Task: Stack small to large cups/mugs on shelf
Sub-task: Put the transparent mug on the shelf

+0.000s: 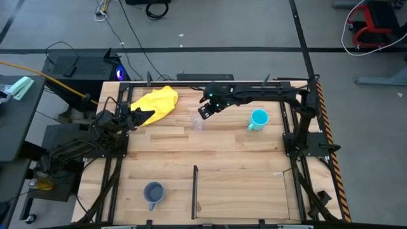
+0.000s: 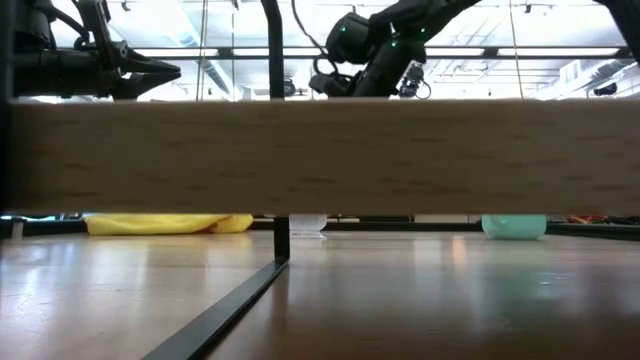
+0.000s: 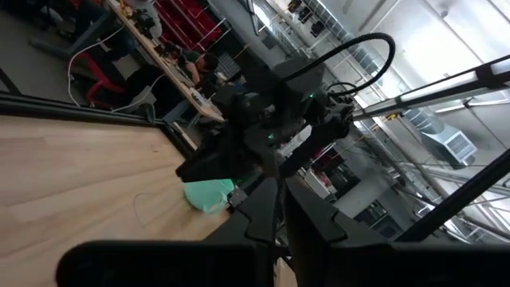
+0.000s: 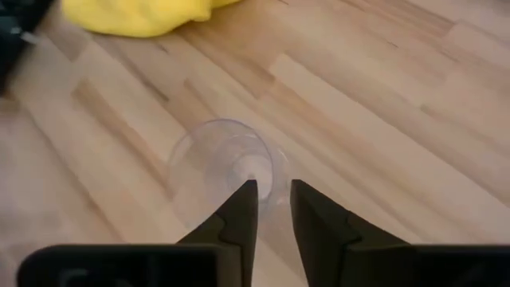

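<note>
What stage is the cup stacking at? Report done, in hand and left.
Done: nothing is stacked. The clear cup, the cyan mug and the grey-blue mug all stand apart on the wooden table.
In hand: the right gripper hovers right above the clear cup, holding nothing. The left gripper sits by the yellow cloth.
Left: every pick and every nesting.

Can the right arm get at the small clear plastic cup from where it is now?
Probably yes: the right gripper hangs just above the small clear plastic cup, nothing between them.
</note>
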Robot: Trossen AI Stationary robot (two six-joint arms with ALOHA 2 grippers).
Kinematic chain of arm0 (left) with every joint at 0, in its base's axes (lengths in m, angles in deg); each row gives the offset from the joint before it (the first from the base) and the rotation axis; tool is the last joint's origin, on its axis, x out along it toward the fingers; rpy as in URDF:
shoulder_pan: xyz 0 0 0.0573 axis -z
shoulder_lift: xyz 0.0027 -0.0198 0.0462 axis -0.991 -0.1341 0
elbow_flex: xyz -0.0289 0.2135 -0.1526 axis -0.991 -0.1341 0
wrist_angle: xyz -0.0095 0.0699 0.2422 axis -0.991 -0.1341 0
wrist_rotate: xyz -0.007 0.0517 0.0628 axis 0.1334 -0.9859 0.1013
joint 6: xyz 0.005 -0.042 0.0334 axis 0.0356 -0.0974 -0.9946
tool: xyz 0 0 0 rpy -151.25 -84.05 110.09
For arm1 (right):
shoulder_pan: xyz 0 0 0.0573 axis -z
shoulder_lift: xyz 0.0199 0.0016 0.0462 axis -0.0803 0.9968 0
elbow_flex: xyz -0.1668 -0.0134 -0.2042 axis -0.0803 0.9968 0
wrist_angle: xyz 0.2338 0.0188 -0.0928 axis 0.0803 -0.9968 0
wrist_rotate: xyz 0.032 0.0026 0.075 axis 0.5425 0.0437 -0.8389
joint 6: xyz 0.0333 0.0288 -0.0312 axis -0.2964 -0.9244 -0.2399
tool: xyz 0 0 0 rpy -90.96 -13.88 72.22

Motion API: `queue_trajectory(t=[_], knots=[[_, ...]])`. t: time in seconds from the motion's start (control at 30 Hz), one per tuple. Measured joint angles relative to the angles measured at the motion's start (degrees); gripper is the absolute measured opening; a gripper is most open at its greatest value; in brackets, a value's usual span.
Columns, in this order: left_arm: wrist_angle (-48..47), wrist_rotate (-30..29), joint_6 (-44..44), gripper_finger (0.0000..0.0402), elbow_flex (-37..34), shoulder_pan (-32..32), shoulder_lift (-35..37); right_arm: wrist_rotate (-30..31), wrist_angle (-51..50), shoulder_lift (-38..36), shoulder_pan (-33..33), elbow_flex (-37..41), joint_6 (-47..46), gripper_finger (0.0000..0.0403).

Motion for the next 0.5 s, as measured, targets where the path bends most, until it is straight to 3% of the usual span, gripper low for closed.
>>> queue_trajectory(t=[0.5], knots=[[-3.90,0.04,0.61,0.0037,-0.02,0.00,0.01,-0.24,0.67,3.50,-0.07,0.04,0.73,0.0096]])
